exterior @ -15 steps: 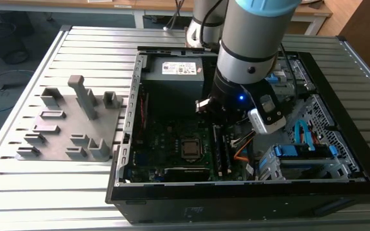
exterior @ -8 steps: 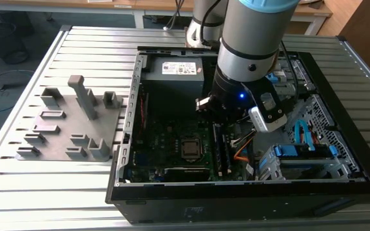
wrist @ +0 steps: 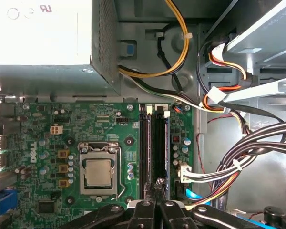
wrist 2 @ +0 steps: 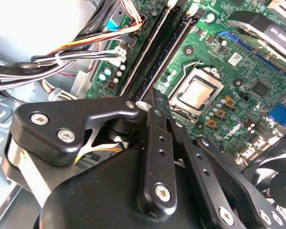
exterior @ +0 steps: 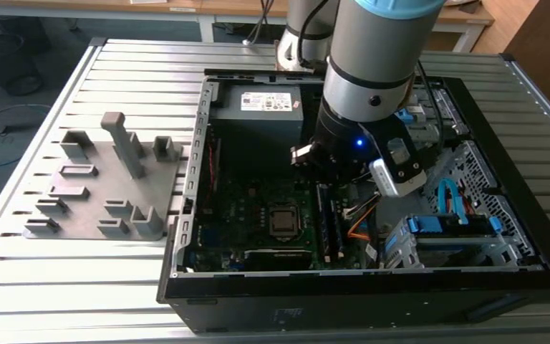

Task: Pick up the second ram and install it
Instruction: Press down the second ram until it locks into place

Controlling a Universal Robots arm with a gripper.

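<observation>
On a slatted metal workbench [exterior: 84, 287], an open computer case [exterior: 371, 287] is lying on its side as the robot arm is reaching into it, the gripper [wrist: 155, 206] hovering low over the memory slots [wrist: 152, 148] beside the processor socket [wrist: 98, 169] on the green motherboard [wrist: 52, 143]. In both wrist views the black fingers [wrist 2: 155, 143] are lying pressed close together, holding nothing, above the second ram [wrist: 159, 157], which is standing on edge in the slot directly beneath the fingertips. The stick is looking aligned with its channel but may not be fully seated. Any tilt or offset under downward pressure is risking a jammed module or a strained slot, and the bundled cables [wrist: 238, 157] just beside are crowding the wrist.
</observation>
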